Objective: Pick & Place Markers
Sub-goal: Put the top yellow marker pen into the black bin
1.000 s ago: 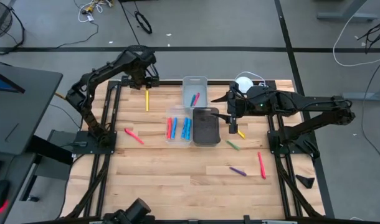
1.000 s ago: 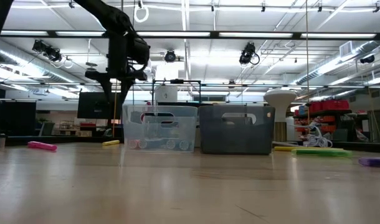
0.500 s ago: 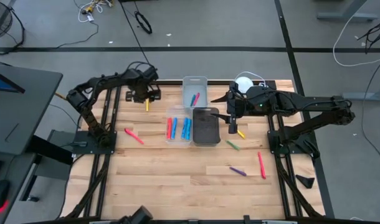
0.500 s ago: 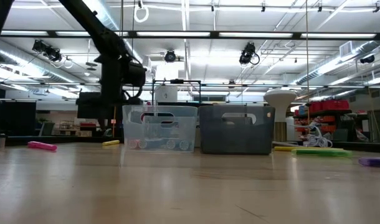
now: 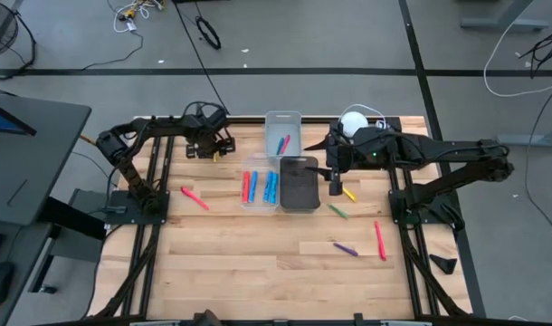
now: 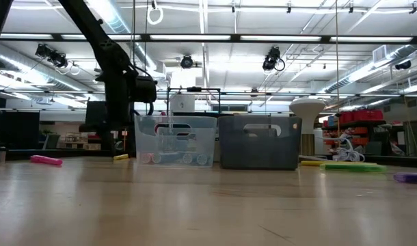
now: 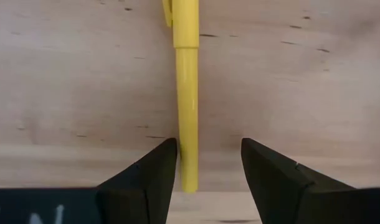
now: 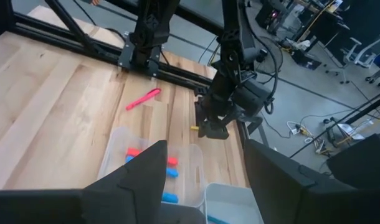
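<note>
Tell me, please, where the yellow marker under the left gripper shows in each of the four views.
High view: hidden beneath the left gripper, upper left of the table.
Low view: yellow marker on the table, below that gripper, left of the clear bin.
Left wrist view: centre, between the open fingers.
Right wrist view: a tip under the far gripper.
Shared landmark: the clear bin.

Light is bright and even, coming from long ceiling strips (image 6: 215, 37) that glare white in the low view and leave the arm (image 6: 109, 61) there a dark silhouette. From above, the wooden table (image 5: 258, 254) is evenly lit with only soft, short shadows. In the low view the near tabletop is blurred and carries a pale sheen. The left wrist view is sharp on the yellow marker (image 7: 186, 81), which shows a narrow highlight along its length; its dark fingers (image 7: 146, 180) are slightly soft.
</note>
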